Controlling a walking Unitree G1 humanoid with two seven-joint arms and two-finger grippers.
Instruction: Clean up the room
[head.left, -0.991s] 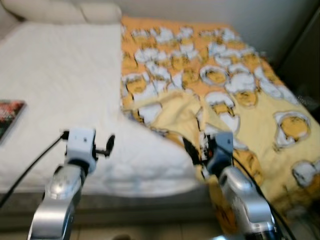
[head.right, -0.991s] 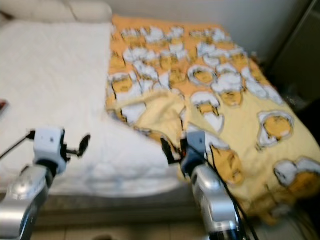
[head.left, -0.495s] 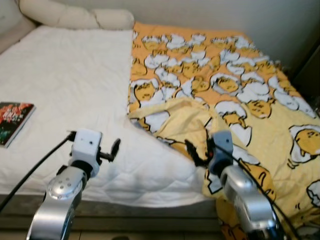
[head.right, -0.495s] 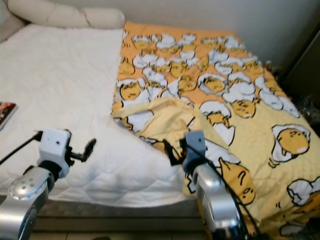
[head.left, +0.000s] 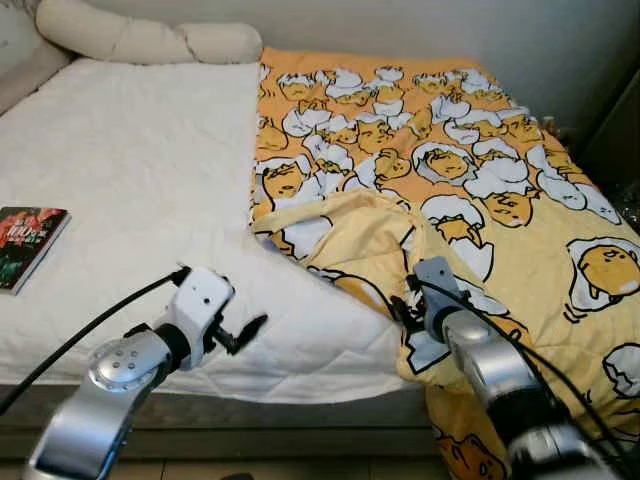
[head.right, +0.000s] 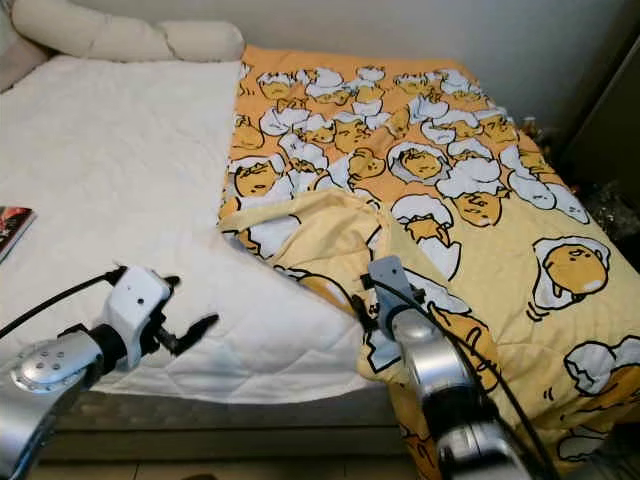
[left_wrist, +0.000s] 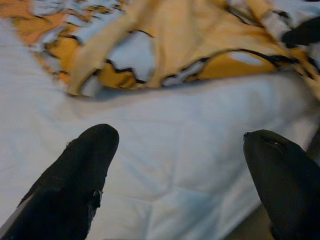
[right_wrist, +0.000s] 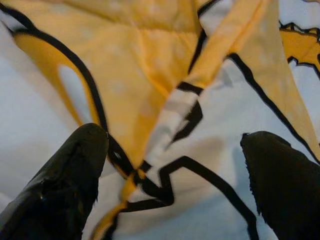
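Book (head.left: 28, 245) lies flat at the far left of the white mattress (head.left: 130, 180), near its front edge, well apart from both arms. Long cream pillow (head.left: 150, 40) runs along the head of the bed.

Left gripper (head.left: 245, 335) hangs over the mattress near the front edge, fingers spread wide apart, gripping nothing; in the left wrist view its fingertips (left_wrist: 85, 160) frame bare white quilting, with the blanket's folded edge beyond them. Black cable (head.left: 90, 340) trails from the left arm across the mattress front.

Yellow-orange cartoon-egg blanket (head.left: 450, 170) covers the right half of the bed, from the pillow end down over the foot edge. Its left corner is folded back on itself, showing the pale yellow underside (head.left: 355, 235), lying bunched on the white mattress around the middle of the bed.

Right gripper (head.left: 402, 310) sits at the folded blanket edge, just beside the fold. Right wrist view shows its fingers (right_wrist: 60, 175) spread apart with crumpled blanket fabric (right_wrist: 165, 100) between and beyond them; not pinching it.

Dark furniture (head.left: 615, 140) stands at the far right beside the bed.
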